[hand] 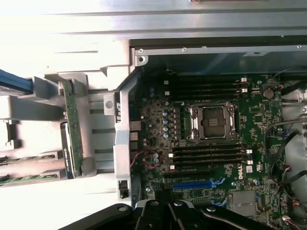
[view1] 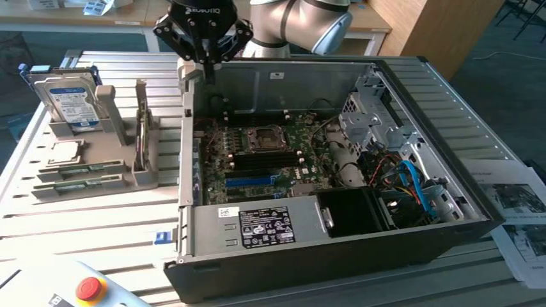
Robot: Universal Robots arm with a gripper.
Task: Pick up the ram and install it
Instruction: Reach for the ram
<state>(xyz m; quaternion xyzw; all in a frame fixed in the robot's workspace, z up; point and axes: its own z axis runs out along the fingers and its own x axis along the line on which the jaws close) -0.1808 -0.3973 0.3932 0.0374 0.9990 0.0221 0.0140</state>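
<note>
- The claw (view1: 206,64) is shut and has hold of nothing; it hangs over the far corner of the case (view1: 183,160), on the side where the rack is.
- The ram (view1: 142,128) is outside the case, in the grey rack (view1: 109,105) just beside the case's side wall, on the counter (view1: 85,236); it stands on its long edge.
- Its long axis runs square to this wall, so the stick lies crosswise to the case; in the wrist view the ram (hand: 72,129) is at the lower left edge, beyond an upright card.
- From the claw the ram lies outward from the case and lower, and a little toward the case's near end; I judge that the move turns on this sideways step across the wall.
- Inside the case, dark slots (hand: 206,155) lie beside the socket (hand: 212,122); they look empty, but this is not sure.
- Hard to make out: the claw's tips merge with the dark case interior in the exterior view; the ram's lower edge is sunk in the rack; a drive (view1: 73,102) stands farther from the case.
</note>
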